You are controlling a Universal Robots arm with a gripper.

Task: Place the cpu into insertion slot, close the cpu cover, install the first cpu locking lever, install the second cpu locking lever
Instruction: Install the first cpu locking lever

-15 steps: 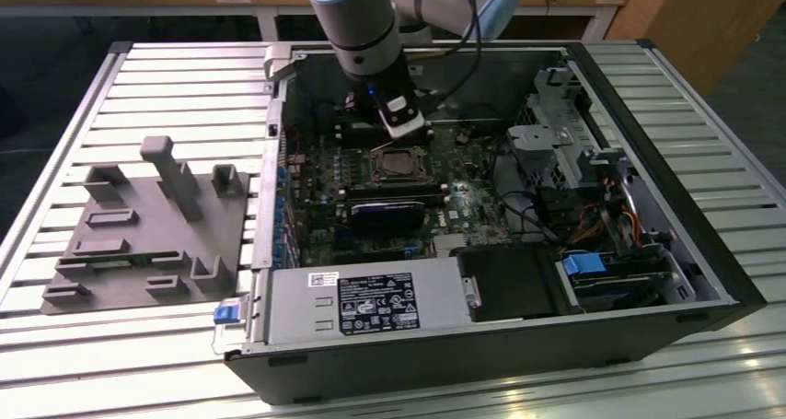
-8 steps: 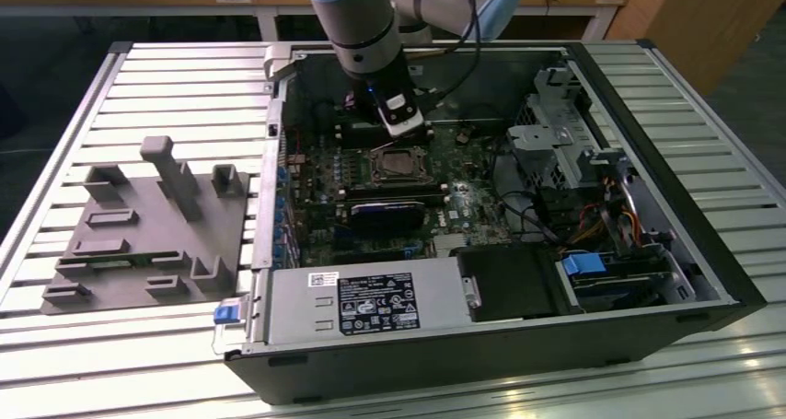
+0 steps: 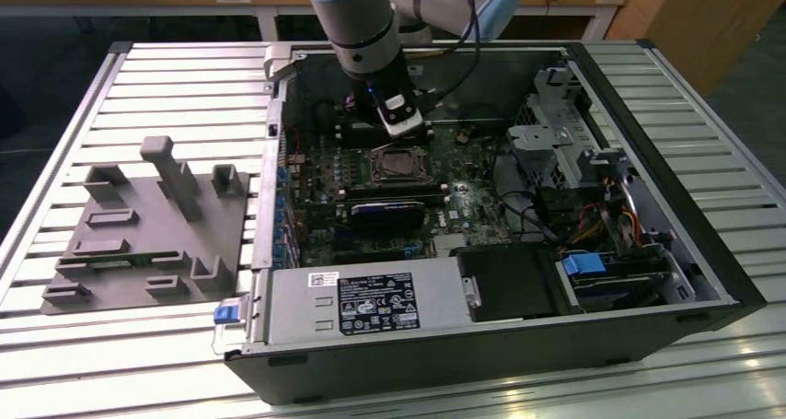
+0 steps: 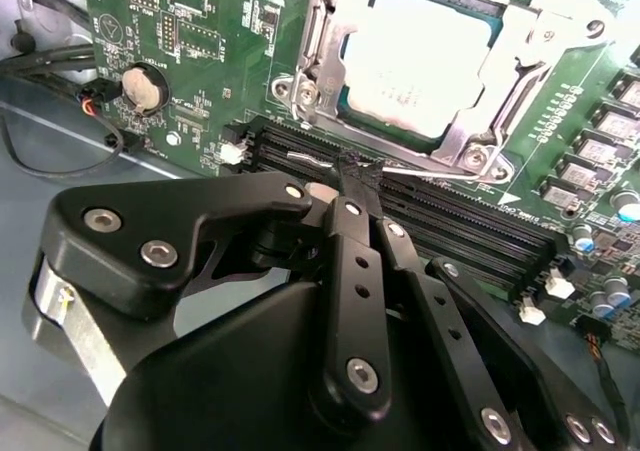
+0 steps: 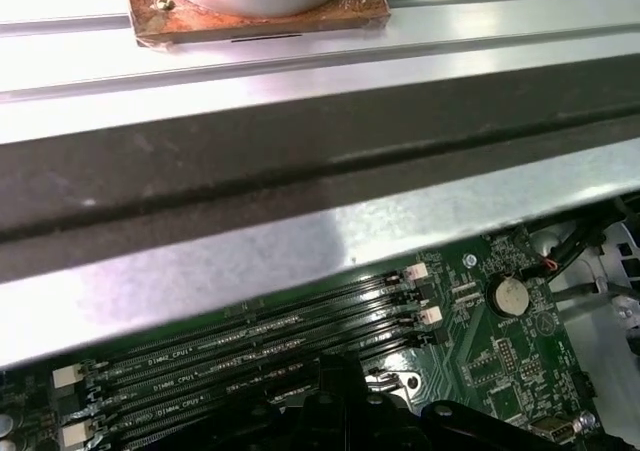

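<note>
Hanging inside the open computer case (image 3: 491,368), my one hand (image 4: 355,176) has its fingers drawn narrow, tips together. One thin silver lever (image 4: 305,157) crosses right at those tips; whether I actually pinch it I cannot tell. Just beyond the tips, the one cpu (image 4: 415,61) lies flat in its socket (image 3: 396,167), with the one silver cover (image 4: 455,136) lying down around it. Four long black memory slots (image 5: 250,346) run beneath my fingers, and one round coin battery (image 4: 145,89) sits off to the side.

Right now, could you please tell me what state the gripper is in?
The gripper is closed, tips together at the thin lever beside the cpu cover.
</note>
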